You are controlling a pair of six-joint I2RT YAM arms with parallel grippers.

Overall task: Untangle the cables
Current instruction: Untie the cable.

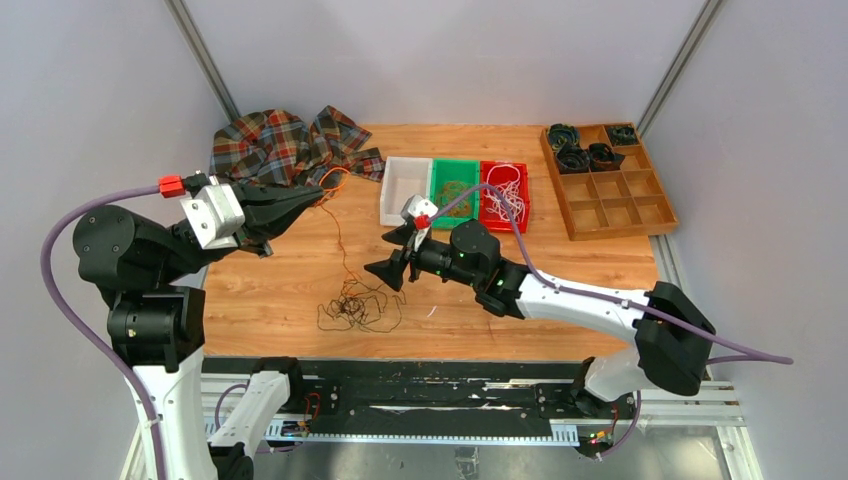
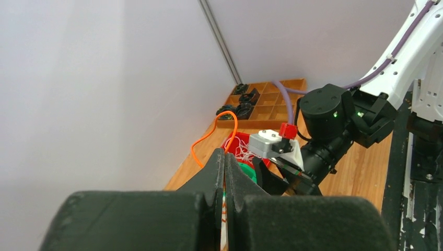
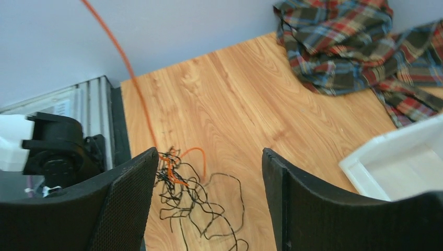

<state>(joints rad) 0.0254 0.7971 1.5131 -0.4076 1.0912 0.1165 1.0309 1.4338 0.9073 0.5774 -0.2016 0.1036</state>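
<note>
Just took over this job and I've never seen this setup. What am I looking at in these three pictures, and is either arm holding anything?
These are two robot arms bolted at the near edge of a wooden table. The wide picture looks down from above and behind them; the other two come from a camera on each wrist, so the dark shapes at the bottom are that arm's own fingers. The left gripper is shut on an orange cable that runs down to a tangle of black and orange cables. The right gripper is open and empty, pointed toward that tangle. Farther back lie a plaid cloth, a white bin, a green bin, a red bin and a divided wooden box.
</note>
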